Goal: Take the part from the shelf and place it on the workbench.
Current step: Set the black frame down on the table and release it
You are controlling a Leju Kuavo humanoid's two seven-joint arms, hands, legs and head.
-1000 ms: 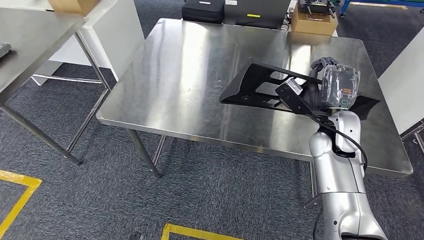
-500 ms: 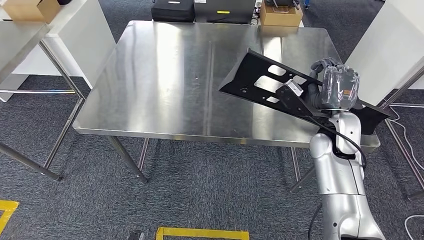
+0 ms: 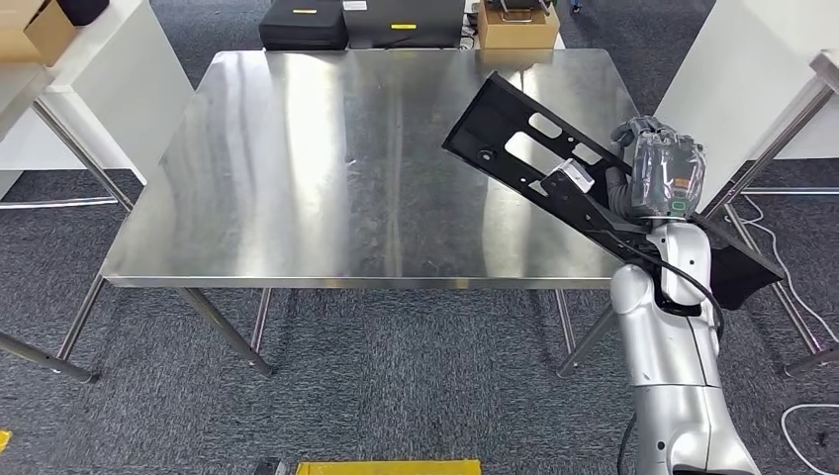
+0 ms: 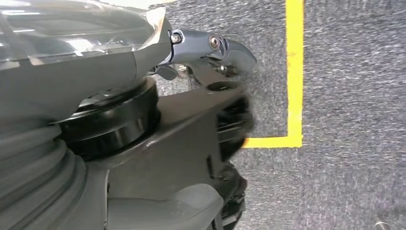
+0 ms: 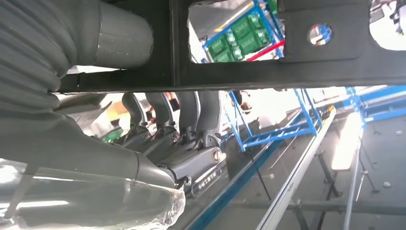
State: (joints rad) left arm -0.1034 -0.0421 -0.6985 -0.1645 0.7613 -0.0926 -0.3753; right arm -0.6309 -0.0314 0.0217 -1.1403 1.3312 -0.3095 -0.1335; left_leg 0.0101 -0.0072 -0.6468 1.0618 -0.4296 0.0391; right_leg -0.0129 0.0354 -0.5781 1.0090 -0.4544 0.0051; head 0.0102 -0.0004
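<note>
Head view logged my right hand (image 3: 661, 176) clamped mid-length on the long black part (image 3: 554, 178), held tilted over the surface (image 3: 326, 168) corner; I judged its overhanging end could lever loose.

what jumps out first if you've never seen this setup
The long black part with cut-out slots, gripped by the right hand and held tilted above the right side of the shiny steel workbench, one end sticking out past the edge. Then the silver right arm rising from below.
</note>
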